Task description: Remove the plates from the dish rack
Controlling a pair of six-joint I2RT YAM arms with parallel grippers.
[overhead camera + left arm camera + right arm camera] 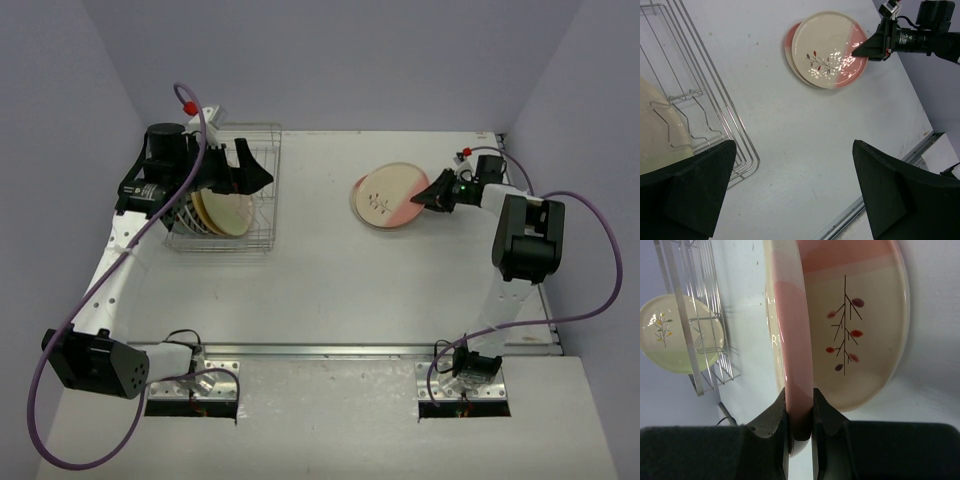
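The silver wire dish rack (262,200) stands at the far left with several cream plates (225,212) upright in its slots. My left gripper (250,170) hovers over the rack, and in the left wrist view its jaws (795,190) stand wide open with nothing between them. At the right, a pink-cream plate with a dark sprig (392,195) lies on top of another pink plate (357,192) on the table. My right gripper (437,192) is shut on the sprig plate's pink rim (799,340), its fingers (799,400) pinching that edge.
The rack's near corner wires (715,100) and a cream plate (655,135) show in the left wrist view. The right wrist view shows the rack (695,330) far off with a sprig plate (670,335) behind it. A metal strip (350,350) edges the table's front.
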